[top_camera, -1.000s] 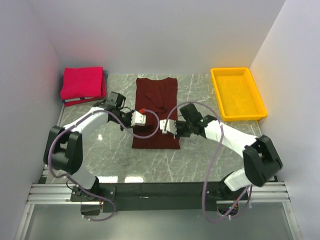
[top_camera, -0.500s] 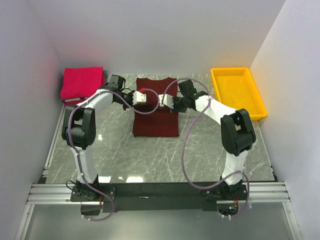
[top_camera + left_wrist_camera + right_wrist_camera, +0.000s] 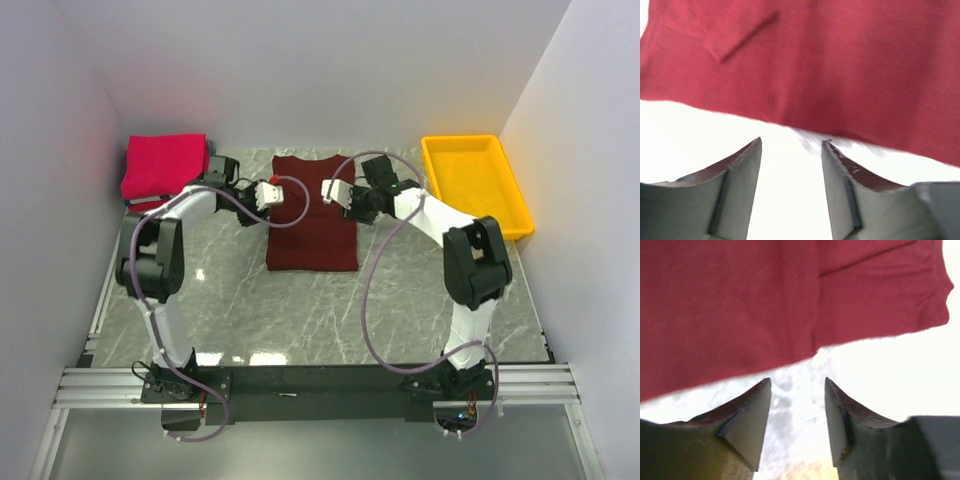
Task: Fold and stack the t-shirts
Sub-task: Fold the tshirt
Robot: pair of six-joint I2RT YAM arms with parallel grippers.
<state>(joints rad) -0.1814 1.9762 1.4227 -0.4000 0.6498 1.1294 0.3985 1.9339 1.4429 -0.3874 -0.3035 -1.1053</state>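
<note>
With the maroon t-shirt (image 3: 311, 225) lying folded mid-bench (image 3: 300, 320) and the left claw (image 3: 275, 193) and right claw (image 3: 326, 190) part open and empty beside its far edges, they should lift clear without snagging cloth, then regrasp it evenly for stacking on the pinkish-red t-shirt (image 3: 163, 165) far left.

Yellow tray (image 3: 434, 195): far right, on the table.
Table (image 3: 330, 320): grey marbled top.
Metal rail (image 3: 320, 385): along near edge.

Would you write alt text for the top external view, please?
A folded maroon shirt lies in the middle, the left gripper and right gripper over its far half. A folded pink shirt sits far left, a yellow tray far right.
</note>
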